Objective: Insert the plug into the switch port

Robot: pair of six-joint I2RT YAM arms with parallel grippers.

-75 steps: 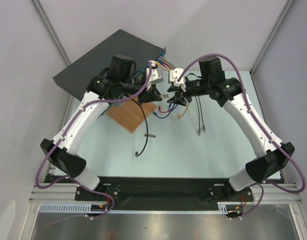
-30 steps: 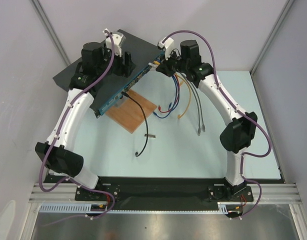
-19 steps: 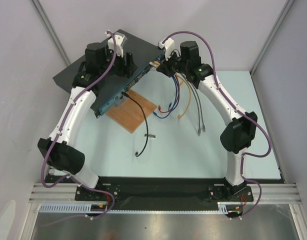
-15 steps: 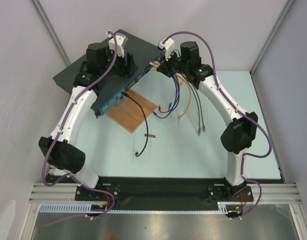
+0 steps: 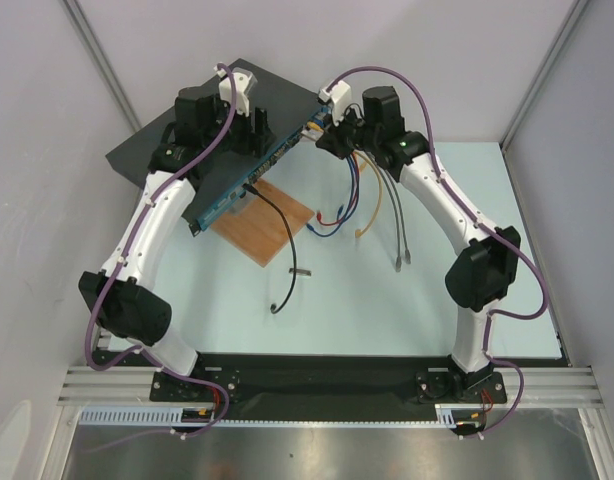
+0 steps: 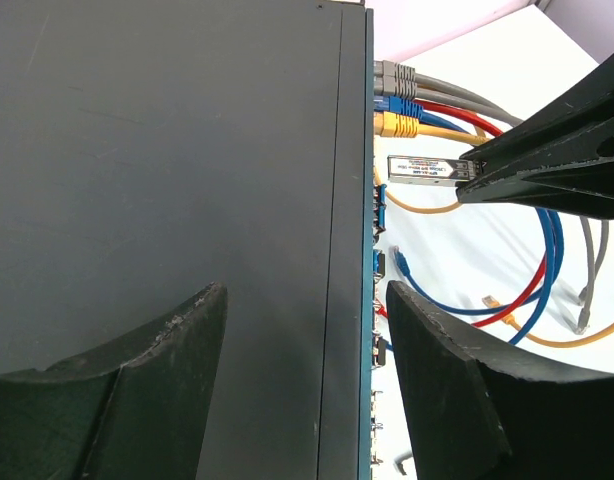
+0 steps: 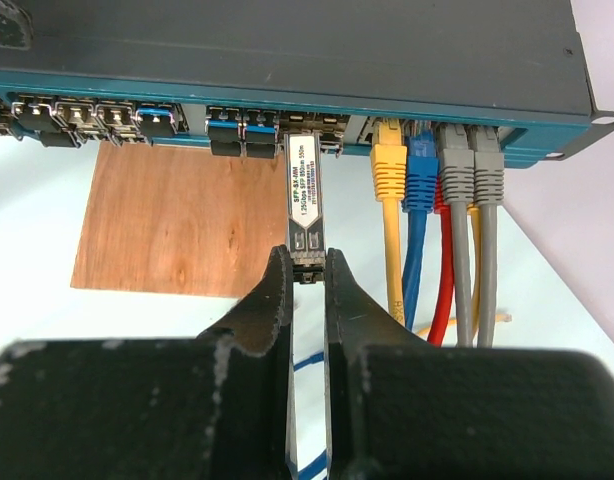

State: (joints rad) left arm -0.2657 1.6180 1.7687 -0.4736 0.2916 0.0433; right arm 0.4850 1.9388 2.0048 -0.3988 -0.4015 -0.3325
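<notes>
The plug (image 7: 303, 195), a small silver bar with a label, is being pinched at its back end by the right gripper (image 7: 308, 268), whose two fingers are being pressed together on it. The front tip of the plug is being held right at the mouth of a port in the blue front face of the switch (image 7: 287, 40), just beside the yellow cable (image 7: 390, 190). How far in the tip is cannot be told. The left gripper (image 6: 305, 295) is being held spread wide over the dark top of the switch, near its front edge. Nothing is being gripped by it, and whether the top is being touched cannot be told.

The step in hand is judged to be the push into the port. For this to be done well, the plug is best being kept flat and in line with the port, and being pushed slowly and straight until it is sitting all the way in. The cables beside it are not to be bumped. The switch may be shoved back by the push, so it is best being steadied from above by the left gripper.
</notes>
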